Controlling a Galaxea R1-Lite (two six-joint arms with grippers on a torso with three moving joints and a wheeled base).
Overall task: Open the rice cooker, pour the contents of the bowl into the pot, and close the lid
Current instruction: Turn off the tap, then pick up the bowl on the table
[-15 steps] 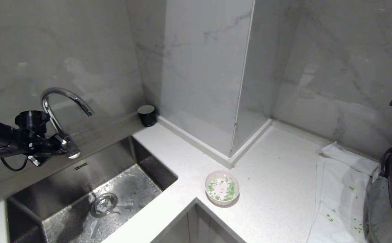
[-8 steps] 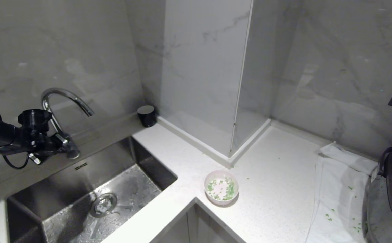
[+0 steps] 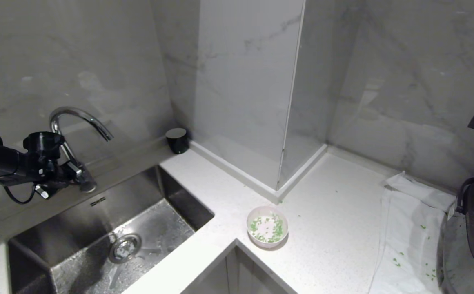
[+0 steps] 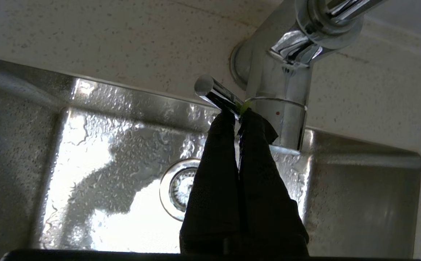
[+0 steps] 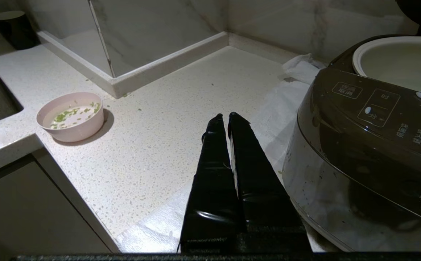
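The boxy dark brown-grey rice cooker [image 5: 370, 145] sits at the counter's far right, at about 4 o'clock in the head view, and it is already open: the round pale inner pot [image 5: 400, 63] shows its wide rim and looks empty as far as the right wrist view reveals, while the lid itself is out of frame. That suggests step 1 of 3 is done. The small pale pink bowl [image 3: 267, 226] stands upright on the speckled white countertop [image 3: 334, 228] near the inner corner, around 6 o'clock from the marble column, well apart from the cooker. It holds only a thin scatter of small bright green chopped bits [image 3: 277, 229] on its white inside, and more green bits lie loose on the counter and on the white cloth [image 3: 412, 228] beside the cooker. Whether a pour has already been made cannot be told; the bits left in the bowl suggest the pouring is at best incomplete, and closing the lid remains. The left gripper [image 4: 238, 113] is far off at 9 o'clock, over the wet steel sink [image 3: 110, 241], its fingers pressed together with the tips against the chrome faucet's lever [image 4: 215, 92]; a tiny green fleck sits at the tips, otherwise it carries nothing. The right gripper [image 5: 227, 116] hangs well above the counter beside the cooker, fingers clenched together and empty.
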